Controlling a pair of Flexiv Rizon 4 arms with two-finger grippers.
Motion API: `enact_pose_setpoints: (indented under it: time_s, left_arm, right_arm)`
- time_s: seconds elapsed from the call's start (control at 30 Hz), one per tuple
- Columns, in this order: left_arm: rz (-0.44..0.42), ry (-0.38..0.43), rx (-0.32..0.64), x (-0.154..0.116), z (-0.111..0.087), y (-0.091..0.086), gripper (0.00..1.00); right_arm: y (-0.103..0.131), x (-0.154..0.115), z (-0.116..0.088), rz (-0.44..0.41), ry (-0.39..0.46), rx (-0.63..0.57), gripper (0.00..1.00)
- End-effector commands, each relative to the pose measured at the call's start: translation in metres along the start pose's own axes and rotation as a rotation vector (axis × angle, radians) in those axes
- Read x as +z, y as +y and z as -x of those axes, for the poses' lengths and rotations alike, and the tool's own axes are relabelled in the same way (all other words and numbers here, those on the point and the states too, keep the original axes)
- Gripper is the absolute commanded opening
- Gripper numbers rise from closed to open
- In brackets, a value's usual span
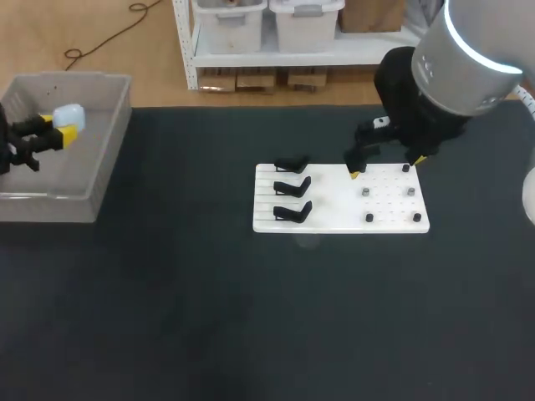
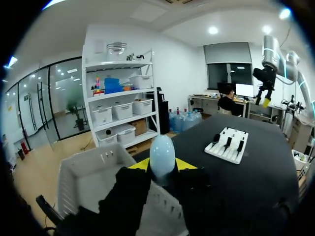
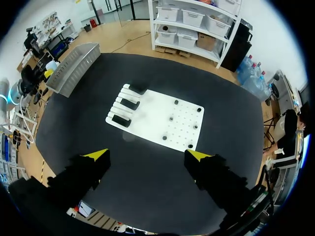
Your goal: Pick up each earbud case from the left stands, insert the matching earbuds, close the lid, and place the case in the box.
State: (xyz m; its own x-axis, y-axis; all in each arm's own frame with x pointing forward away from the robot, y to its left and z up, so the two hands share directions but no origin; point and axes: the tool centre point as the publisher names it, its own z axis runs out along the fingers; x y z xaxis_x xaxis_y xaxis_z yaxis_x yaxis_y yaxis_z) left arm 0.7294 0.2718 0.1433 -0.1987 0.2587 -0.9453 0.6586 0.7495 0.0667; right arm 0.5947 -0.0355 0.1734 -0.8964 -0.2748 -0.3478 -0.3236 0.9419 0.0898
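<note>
A pale blue earbud case (image 1: 68, 114) with its lid closed sits between the fingers of my left gripper (image 1: 58, 131), which is shut on it above the grey box (image 1: 107, 171) at the table's left edge. In the left wrist view the case (image 2: 162, 155) stands upright between the fingers, over the box (image 2: 91, 172). Three black stands (image 1: 292, 187) line the left side of the white board (image 1: 334, 219); none holds a case. My right gripper (image 1: 386, 165) hangs open and empty above the board's far edge, high over the board (image 3: 157, 115) in its wrist view.
Several small pegs (image 1: 365, 192) stick up from the board's right half, which is dotted with holes. The box shows nothing inside. Dark tabletop surrounds the board on all sides.
</note>
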Motion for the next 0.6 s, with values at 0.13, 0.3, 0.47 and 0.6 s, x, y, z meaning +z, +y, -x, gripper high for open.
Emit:
enact_pose_setpoints:
  time_s: [0.13, 0.3, 0.47, 0.6]
  left_arm:
    - [0.229, 0.002, 0.000, 0.015, -0.005, 0.039, 0.00]
    - [0.275, 0.024, 0.014, 0.010, -0.004, 0.056, 0.00]
    - [0.298, 0.075, 0.031, 0.005, -0.005, 0.065, 0.00]
    - [0.307, 0.091, 0.035, 0.003, -0.009, 0.070, 0.00]
  right_arm:
    - [0.000, 0.000, -0.002, -0.001, -0.006, 0.001, 1.00]
    - [0.000, 0.000, -0.002, -0.001, -0.006, 0.001, 1.00]
    - [0.000, 0.000, -0.002, -0.001, -0.006, 0.001, 1.00]
    - [0.000, 0.000, -0.002, -0.001, -0.006, 0.001, 1.00]
